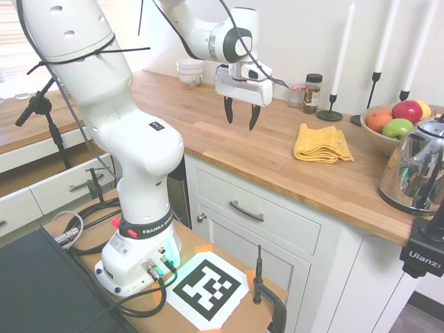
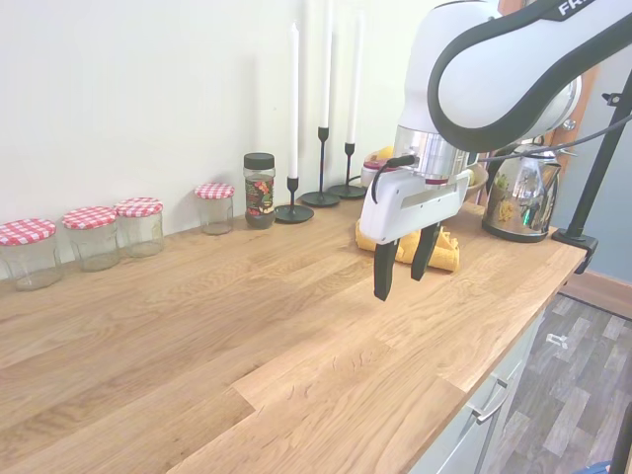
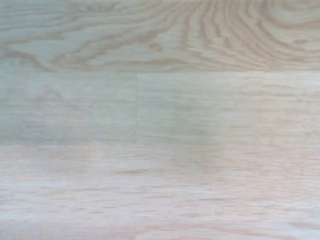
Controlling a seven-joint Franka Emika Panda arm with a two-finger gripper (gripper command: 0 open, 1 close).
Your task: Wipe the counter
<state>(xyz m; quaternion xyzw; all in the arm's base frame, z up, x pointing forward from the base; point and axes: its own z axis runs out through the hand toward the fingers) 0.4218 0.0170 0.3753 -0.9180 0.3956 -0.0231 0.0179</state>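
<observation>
The counter point(image 1: 243, 149) is a long warm-brown butcher-block top over white cabinets; its planks also run through the second exterior view point(image 2: 197, 336) and fill the wrist view point(image 3: 160, 120). My gripper point(image 1: 240, 119) point(image 2: 400, 279) hangs open a little above the bare wood, with nothing between its black fingers. A folded yellow cloth point(image 1: 320, 144) lies on the counter a short way beyond the gripper toward the kettle; in the second exterior view the cloth point(image 2: 442, 249) is partly hidden behind the fingers.
A chrome kettle point(image 1: 416, 170), a fruit bowl point(image 1: 388, 128), black candlesticks point(image 2: 321, 148), a spice jar point(image 2: 259, 190), several red-check-lidded jars point(image 2: 89, 237) and stacked white bowls point(image 1: 190, 73) line the back and end. Cabinet drawer handle point(image 1: 246, 211) faces front.
</observation>
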